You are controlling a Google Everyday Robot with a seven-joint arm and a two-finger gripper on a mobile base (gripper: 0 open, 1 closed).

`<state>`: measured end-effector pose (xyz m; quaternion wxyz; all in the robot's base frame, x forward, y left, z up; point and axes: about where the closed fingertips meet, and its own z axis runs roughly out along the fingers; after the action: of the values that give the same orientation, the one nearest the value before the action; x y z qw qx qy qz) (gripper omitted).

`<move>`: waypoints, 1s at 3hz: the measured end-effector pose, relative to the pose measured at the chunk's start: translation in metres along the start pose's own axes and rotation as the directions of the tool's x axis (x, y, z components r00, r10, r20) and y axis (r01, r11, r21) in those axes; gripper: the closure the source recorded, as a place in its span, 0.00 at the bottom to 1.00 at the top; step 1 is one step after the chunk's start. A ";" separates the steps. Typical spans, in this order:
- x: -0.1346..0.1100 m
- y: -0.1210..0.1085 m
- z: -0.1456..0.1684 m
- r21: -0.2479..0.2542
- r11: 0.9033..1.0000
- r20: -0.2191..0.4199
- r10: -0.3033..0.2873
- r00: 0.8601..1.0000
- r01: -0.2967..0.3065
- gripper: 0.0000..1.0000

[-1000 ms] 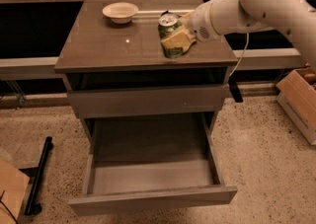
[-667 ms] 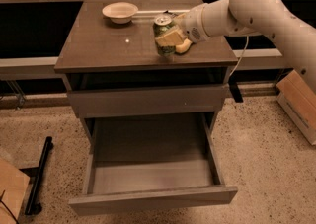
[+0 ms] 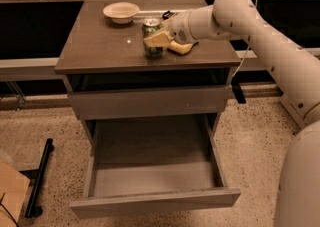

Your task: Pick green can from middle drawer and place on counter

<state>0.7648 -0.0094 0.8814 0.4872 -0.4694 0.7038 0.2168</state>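
Note:
The green can stands upright on the counter, right of its middle; I cannot tell whether its base touches the top. My gripper reaches in from the right and is opening around the can, one pale yellow finger lying across its front. The middle drawer is pulled wide open low on the cabinet, and its grey floor is bare. My white arm stretches across the counter's right side.
A white bowl sits at the counter's back left. A shut drawer front lies above the open drawer. A black bar and a cardboard piece lie on the speckled floor at left. A railing runs behind the cabinet.
My gripper has carried the green can leftward over the counter and lowered it toward the top. The drawer has stayed open.

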 end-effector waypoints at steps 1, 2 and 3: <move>0.002 -0.001 0.015 -0.028 1.000 0.006 0.013 1.000 -0.013 0.58; 0.002 0.000 0.017 -0.032 0.999 0.006 0.013 1.000 -0.012 0.35; 0.002 0.002 0.021 -0.037 0.999 0.005 0.013 1.000 -0.013 0.12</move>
<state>0.7727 0.0062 0.8701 0.4789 -0.4733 0.7012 0.2344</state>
